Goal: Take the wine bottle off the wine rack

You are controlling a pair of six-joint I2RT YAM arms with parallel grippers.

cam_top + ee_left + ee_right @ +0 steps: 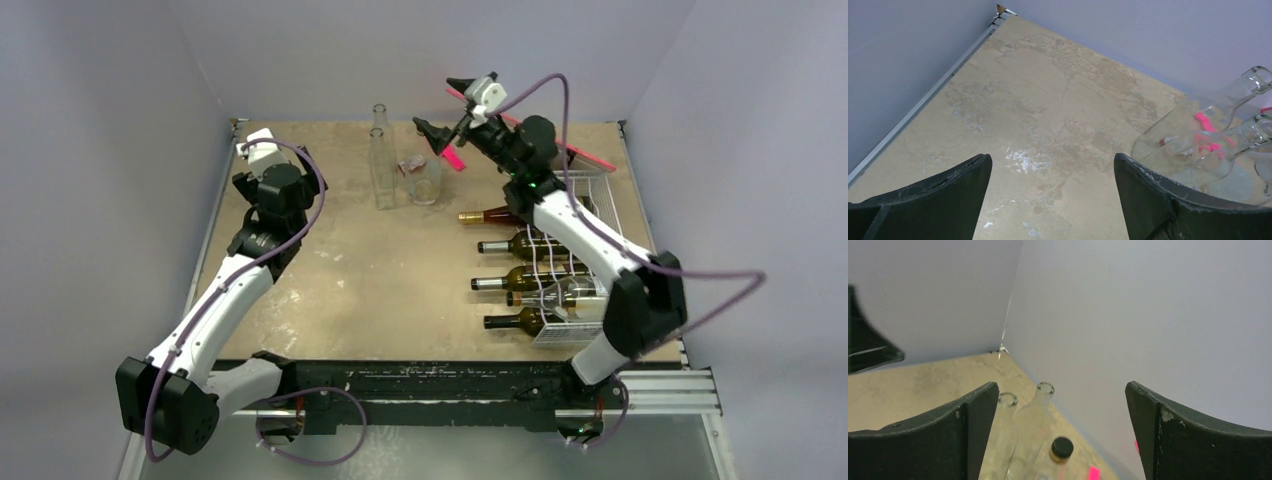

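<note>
- Though cut off below its black cap, upright under the right gripper (437, 105), jaws wide apart, empty: wine bottle (1062, 447).
- Beside clear bottles (382, 170), well apart from wine rack (598, 192).
- Rack half hidden by right arm (590, 240).
- Left gripper (1052, 157) spread, empty.

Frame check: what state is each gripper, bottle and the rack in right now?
left gripper: open, empty.
right gripper: open, empty, above the black-capped bottle.
black-capped bottle: standing on the table, cap on, not held.
two clear bottles: upright, uncapped.
dark bottles: lying on their sides, necks pointing left.
wine rack: loaded with the dark bottles.
</note>
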